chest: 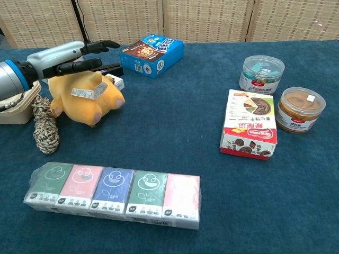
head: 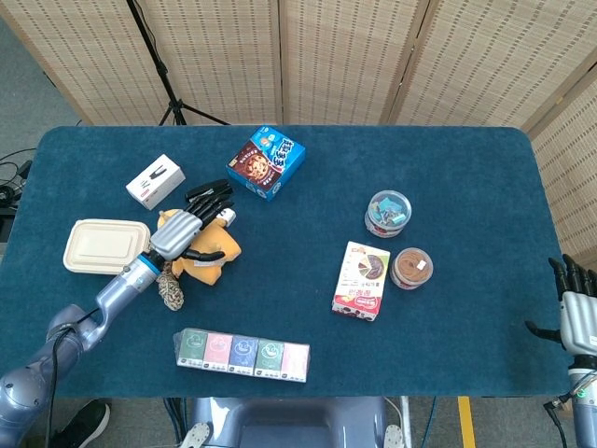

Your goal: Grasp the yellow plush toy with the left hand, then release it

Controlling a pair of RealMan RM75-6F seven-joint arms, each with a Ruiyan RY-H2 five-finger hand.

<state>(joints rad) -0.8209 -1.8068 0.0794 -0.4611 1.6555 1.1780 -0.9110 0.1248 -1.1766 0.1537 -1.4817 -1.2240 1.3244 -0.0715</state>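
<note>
The yellow plush toy [head: 216,262] [chest: 87,99] lies on the blue table near its left side, with a white tag showing on top. My left hand [head: 183,232] [chest: 64,56] hovers just above its rear part, fingers stretched out and apart, gripping nothing. In the head view the hand covers part of the toy; the chest view shows a gap between the fingers and the toy. My right hand [head: 578,312] stays at the far right table edge with its fingers spread and nothing in it.
A white lunch box [head: 94,245] and a rope coil [chest: 45,127] lie left of the toy. A black object [head: 209,192] and a blue cookie box [chest: 152,54] sit behind it. A tissue pack [chest: 114,190] lies in front; a red box [head: 362,279] and two jars [head: 388,213] sit right.
</note>
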